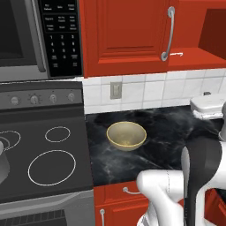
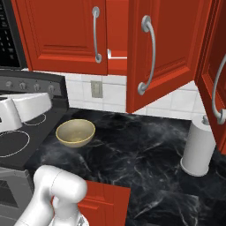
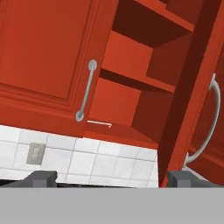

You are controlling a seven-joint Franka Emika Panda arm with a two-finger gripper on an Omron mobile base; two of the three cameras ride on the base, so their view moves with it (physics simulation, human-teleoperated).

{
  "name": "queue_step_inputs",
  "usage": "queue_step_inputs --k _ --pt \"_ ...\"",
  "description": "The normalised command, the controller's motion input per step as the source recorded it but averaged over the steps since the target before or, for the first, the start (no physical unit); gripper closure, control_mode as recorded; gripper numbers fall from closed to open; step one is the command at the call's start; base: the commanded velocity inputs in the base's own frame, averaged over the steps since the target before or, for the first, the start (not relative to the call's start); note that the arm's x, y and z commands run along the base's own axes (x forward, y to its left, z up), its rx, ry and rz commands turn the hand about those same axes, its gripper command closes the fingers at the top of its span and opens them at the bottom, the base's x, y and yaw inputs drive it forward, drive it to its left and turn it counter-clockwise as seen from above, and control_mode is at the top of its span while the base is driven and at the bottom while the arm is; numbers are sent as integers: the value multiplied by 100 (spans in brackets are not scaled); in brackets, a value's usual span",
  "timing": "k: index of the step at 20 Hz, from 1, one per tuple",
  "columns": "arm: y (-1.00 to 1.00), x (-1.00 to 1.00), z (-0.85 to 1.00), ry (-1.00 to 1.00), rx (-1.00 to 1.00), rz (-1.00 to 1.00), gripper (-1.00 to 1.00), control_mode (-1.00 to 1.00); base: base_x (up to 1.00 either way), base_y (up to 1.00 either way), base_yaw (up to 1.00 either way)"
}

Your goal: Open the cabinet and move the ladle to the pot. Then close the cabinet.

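Cabinet (image 3: 131,87) above and beyond the spread, empty fingertips (image 3: 41,178), right door swung open, left shut. Opening step apparently done. Pale sliver on the lower shelf, possibly the ladle (image 3: 99,123); next, reaching up between the doors.

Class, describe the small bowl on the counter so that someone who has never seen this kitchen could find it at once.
Start at the black marbled stone counter under the red wall cabinets. Near its end beside the dark stovetop sits a shallow yellowish round bowl. It is low and open, unlike the tall white cylinder at the counter's other end.
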Motion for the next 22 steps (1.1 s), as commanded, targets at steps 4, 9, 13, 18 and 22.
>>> queue_step_inputs --k 4,9,13,18,22 --pt "2 70 -9 0 -4 -9 -100 -100 0 0 0" --pt "-1 62 -12 0 -6 -10 -100 -100 0 0 0" --pt "-10 59 -12 0 -5 -10 -100 -100 0 0 0" --pt "-19 54 -6 0 -2 -10 -100 -100 0 0 0" --pt "-31 51 -1 0 -1 -9 -100 -100 0 0 0"
